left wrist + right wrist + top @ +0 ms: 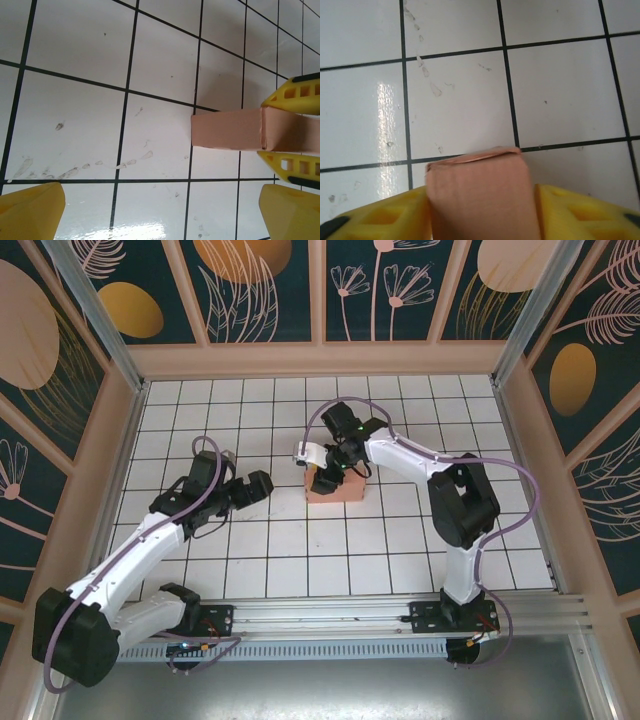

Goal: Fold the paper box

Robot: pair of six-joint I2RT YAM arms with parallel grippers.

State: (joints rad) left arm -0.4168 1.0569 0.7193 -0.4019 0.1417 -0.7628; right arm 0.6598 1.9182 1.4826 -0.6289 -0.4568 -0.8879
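Salmon-pink card paper box [338,487], folded up, sits on the white tiled table [260,570] at the centre of the overhead frame. I see my right gripper [480,222] clamped on its two sides (yellow fingers [570,215] flush against the card). My left gripper [257,484] hangs spread open just left of it, not touching.

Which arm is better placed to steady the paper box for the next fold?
Right. The right gripper has a finger against each side of the paper box, while the left gripper hangs open, apart from it.
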